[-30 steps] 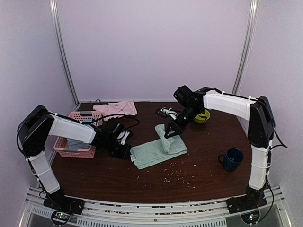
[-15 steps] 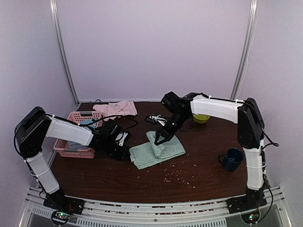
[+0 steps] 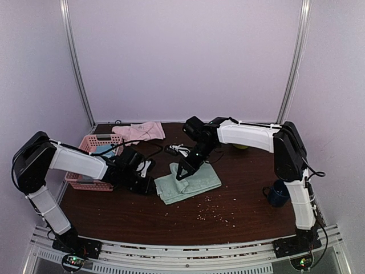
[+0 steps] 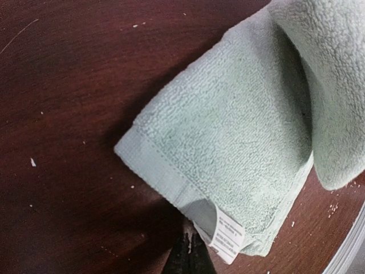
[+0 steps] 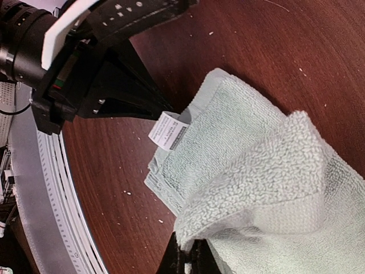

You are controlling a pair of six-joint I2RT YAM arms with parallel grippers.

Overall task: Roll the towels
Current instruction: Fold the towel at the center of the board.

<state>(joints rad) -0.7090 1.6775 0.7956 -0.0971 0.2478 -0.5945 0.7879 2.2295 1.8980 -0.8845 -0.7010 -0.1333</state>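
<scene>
Dark brown wooden table, with crumbs strewn near the front edge. Mid-table, we note the left gripper clenched on the labelled corner of the sage green terry towel. The right gripper grasps a raised fold of it. Within the last second it has carried that fold leftward over the flat half, so the bundle is shorter. We judge the roll begun but loose. The pale pink cloth towel lies crumpled at the far edge.

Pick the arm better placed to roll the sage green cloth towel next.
Right. The right claw is shut on a raised fold of the sage green cloth towel, above the flat part, ready to turn it over. The left claw sits shut at the labelled corner, likely better as an anchor.
</scene>
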